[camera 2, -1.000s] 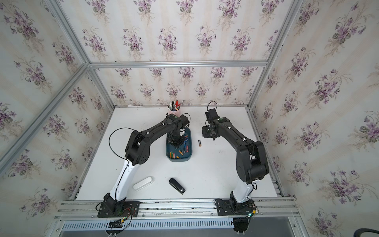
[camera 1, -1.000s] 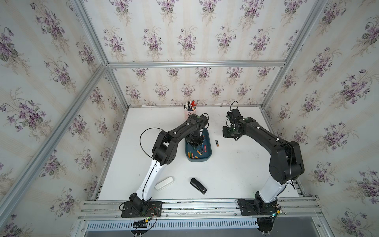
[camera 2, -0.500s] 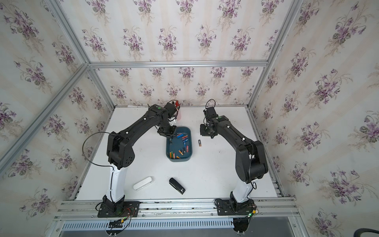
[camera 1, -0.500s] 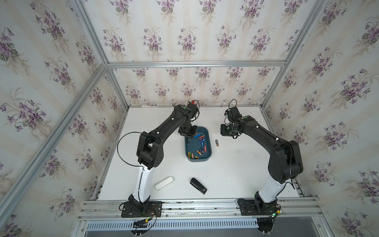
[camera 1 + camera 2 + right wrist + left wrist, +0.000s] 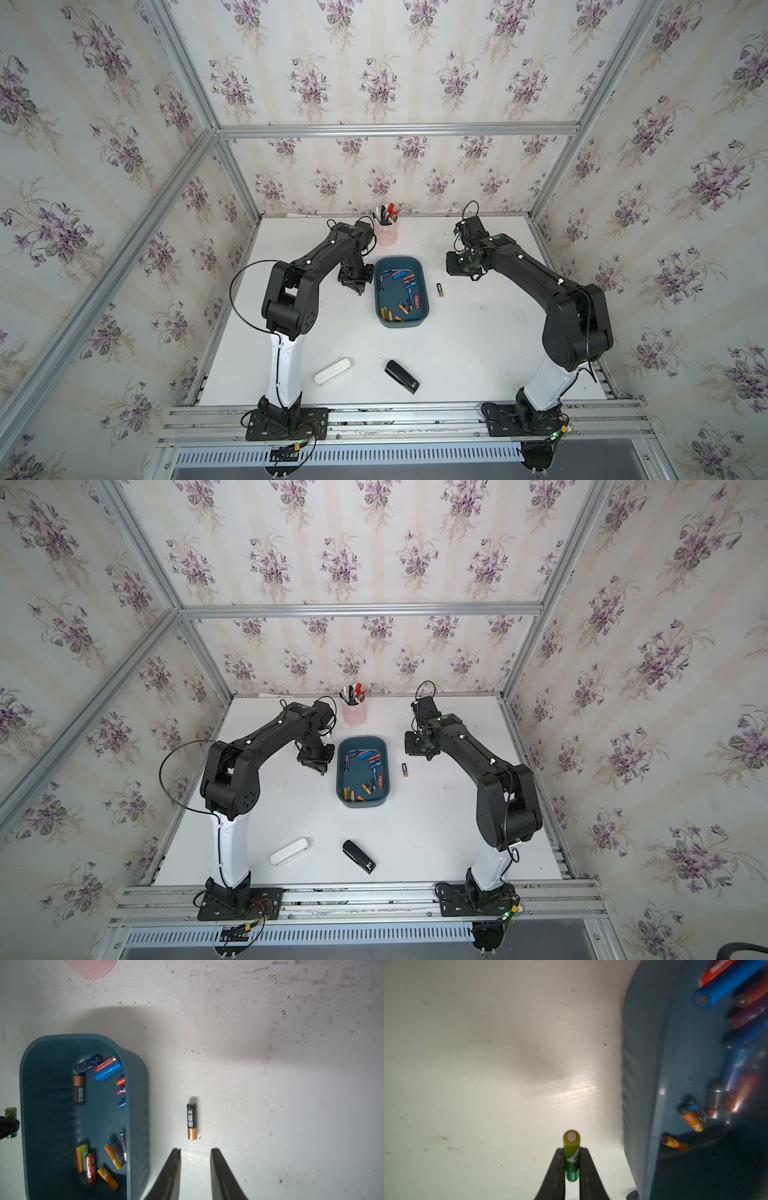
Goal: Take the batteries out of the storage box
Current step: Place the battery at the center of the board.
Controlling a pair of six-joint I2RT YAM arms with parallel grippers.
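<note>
Left wrist: green battery (image 5: 571, 1142) inside left pincer (image 5: 572, 1149)

You have one teal storage box (image 5: 47, 1084) holding about fourteen batteries (image 5: 108, 1072), some half hidden by its wall. One black-and-copper battery (image 5: 191, 1121) lies on the table (image 5: 478, 353); one green battery (image 5: 571, 1142) sits in your left gripper (image 5: 572, 1150). Also one pink pen cup (image 5: 386, 235), one white case (image 5: 333, 372), one black stapler (image 5: 401, 376).

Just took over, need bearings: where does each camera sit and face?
Both top views: high behind the arm bases, looking down on table; left arm and right arm flank the box.
Left wrist: faces down; jaws shut on green battery beside box.
Right wrist: faces down; open jaws near black battery on table.
Shared: wrist views both show box and green battery.
</note>
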